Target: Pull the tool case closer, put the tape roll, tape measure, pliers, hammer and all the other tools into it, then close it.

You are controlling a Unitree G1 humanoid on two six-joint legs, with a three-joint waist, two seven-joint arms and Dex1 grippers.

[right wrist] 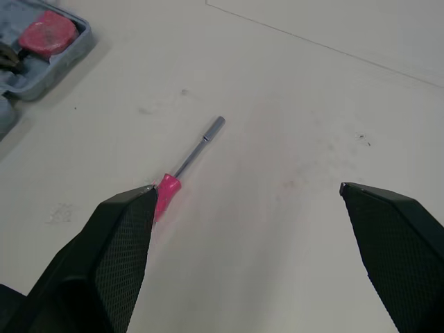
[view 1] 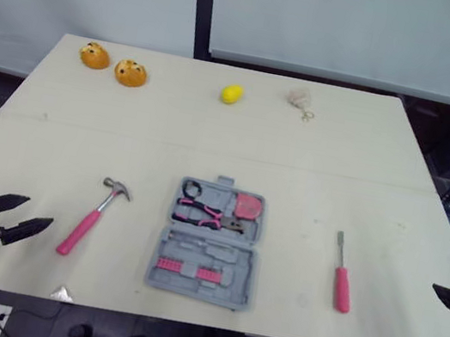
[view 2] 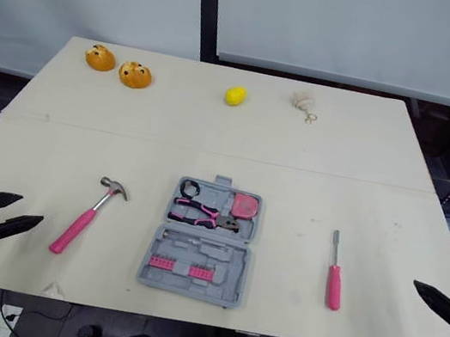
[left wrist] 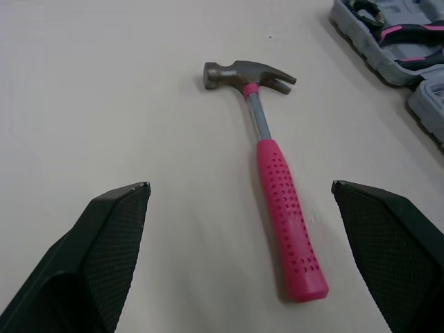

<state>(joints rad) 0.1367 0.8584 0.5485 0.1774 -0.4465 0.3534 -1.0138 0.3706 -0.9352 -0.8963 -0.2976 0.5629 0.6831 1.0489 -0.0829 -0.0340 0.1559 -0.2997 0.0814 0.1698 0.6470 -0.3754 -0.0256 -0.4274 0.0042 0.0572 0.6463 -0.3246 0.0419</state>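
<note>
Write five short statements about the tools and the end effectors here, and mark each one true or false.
The tool case lies open. True.
The hammer is inside the case. False: it lies on the table, left of the case.
The pliers lie in the case. True.
The right end effector grips the screwdriver. False: it is open and empty; the screwdriver lies on the table, right of the case.
The left end effector is open. True.
</note>
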